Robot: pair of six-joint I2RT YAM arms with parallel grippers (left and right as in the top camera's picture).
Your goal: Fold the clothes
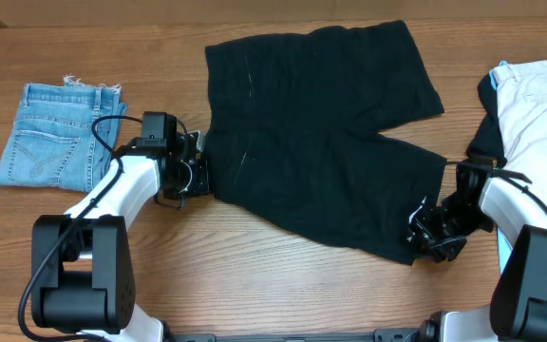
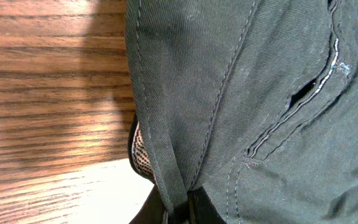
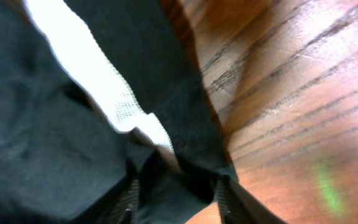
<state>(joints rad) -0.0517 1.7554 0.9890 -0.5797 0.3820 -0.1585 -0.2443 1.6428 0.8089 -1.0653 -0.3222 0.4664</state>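
One pair of black shorts (image 1: 321,133) lies spread flat across the middle of the table (image 1: 273,285). Its two wide legs reach toward the upper right and the lower right of the overhead frame.

Two grippers meet it. The left gripper (image 1: 198,176) is at the pair's left edge, and the right gripper (image 1: 428,233) is at the lower right leg corner.

One folded pair of denim shorts (image 1: 50,133) rests at the left of the frame, well apart from the black pair. One cream garment (image 1: 544,95) sits at the right edge.

The left wrist view gives detail the overhead cannot. The black shorts (image 2: 260,93) fill the right of that frame, showing stitched seams and one pocket slit (image 2: 303,93). A fold of the edge runs down into the left gripper (image 2: 186,210) at the bottom, whose fingers are closed tight on it. A patch of speckled mesh lining (image 2: 143,155) peeks out beside that fold, with bare table (image 2: 48,93) at the left.

The right wrist view is blurred. It shows the black shorts (image 3: 42,137) with a pale mesh strip (image 3: 104,93) crossing them and table (image 3: 303,93) at the right. The right gripper (image 3: 178,196) sits at the bottom with its fingers (image 3: 129,200) partly open and closing on a bunch of black fabric between them.
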